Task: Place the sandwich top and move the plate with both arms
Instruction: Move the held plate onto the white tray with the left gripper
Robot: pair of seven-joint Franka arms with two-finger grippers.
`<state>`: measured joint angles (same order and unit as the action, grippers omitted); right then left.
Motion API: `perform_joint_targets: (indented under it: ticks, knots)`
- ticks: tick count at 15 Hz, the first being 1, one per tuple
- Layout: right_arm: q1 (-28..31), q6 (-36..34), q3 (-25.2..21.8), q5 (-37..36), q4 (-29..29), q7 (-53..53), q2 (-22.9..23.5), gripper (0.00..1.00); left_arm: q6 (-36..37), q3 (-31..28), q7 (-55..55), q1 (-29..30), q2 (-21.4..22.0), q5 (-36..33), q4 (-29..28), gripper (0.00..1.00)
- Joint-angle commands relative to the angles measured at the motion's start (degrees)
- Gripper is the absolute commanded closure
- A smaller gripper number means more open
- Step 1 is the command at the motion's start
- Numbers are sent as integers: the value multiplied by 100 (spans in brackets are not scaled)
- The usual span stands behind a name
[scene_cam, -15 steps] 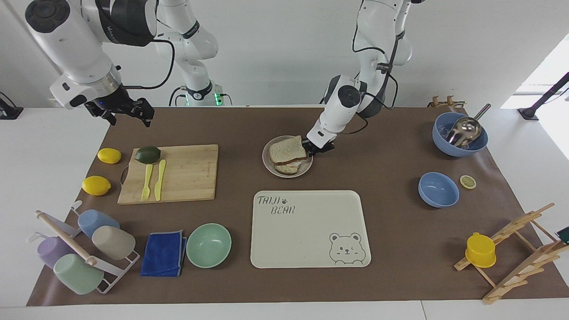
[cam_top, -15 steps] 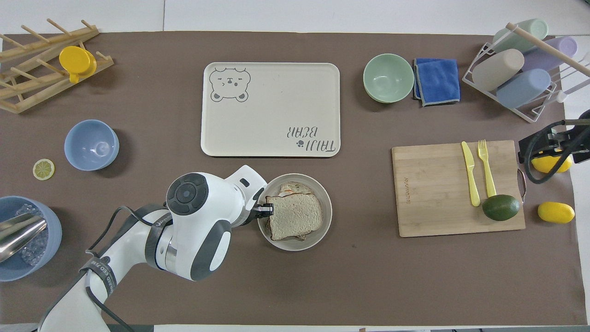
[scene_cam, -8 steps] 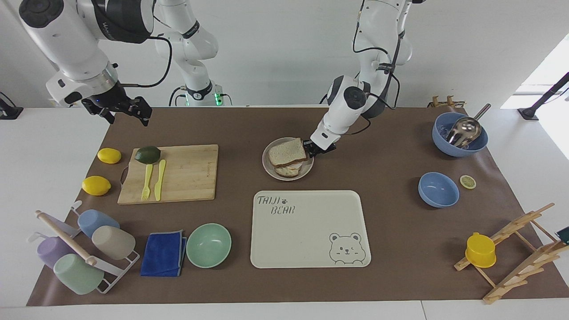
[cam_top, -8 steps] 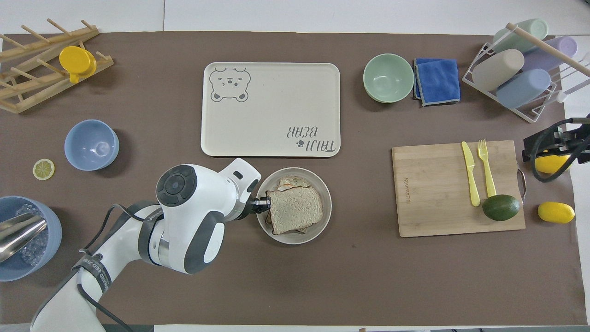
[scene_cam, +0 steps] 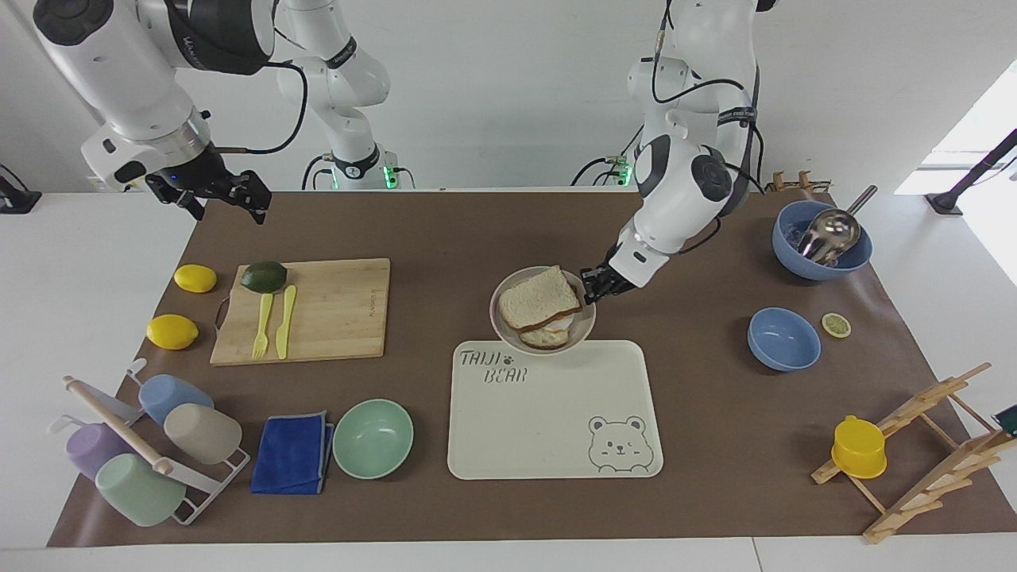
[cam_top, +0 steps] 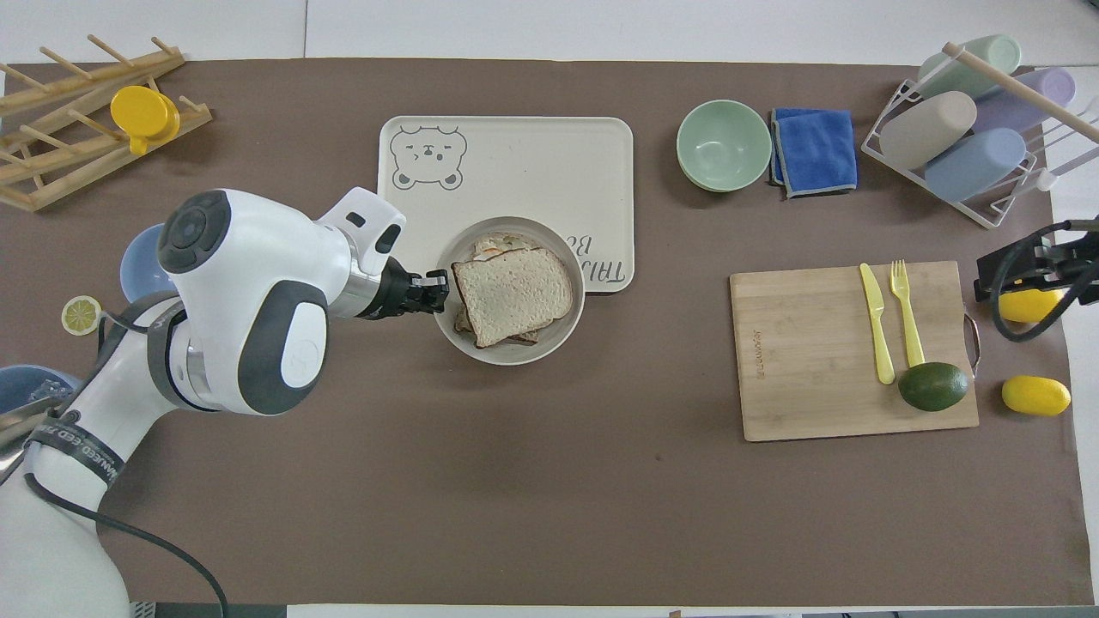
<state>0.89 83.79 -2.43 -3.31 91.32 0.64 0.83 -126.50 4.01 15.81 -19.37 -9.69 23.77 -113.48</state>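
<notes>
The plate (scene_cam: 543,311) is gripped at its rim by the left end effector (scene_cam: 594,284), the fingers clamped on the edge that faces the left arm's end of the worktop (scene_cam: 699,413). In the facing view the plate is seen raised, its nearer rim over the farther edge of the bear-printed tray (scene_cam: 554,409), just beside the printed lettering; in the overhead view (cam_top: 510,290) part of that lettering is covered by it, and height cannot be judged there. The sandwich top (scene_cam: 539,299) is seen lying on the lower slice with the fried egg (scene_cam: 548,337), which shows past it at the edge farther from the robots; in the overhead view (cam_top: 513,292) only a sliver of egg is visible. The top slice is roughly square; its rounded crown is pointed toward the right arm's end, its flat base toward the left end effector (cam_top: 429,293), so its long axis runs along the worktop's length, turned a little. The right end effector (scene_cam: 222,195) is held in the air over the corner of the worktop near the lemons (scene_cam: 195,278); its fingers are apart. In the overhead view only its cabled tip (cam_top: 1030,273) is shown at the picture's edge, over a lemon (cam_top: 1027,305).
</notes>
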Motion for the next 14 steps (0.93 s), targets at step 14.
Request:
perform_joint_targets:
  ticks: [14]
  knots:
    - [60, 67, 14, 164, 62, 59, -92, 0, -253, -41, -236, 487, -2318, 66, 2445, 100]
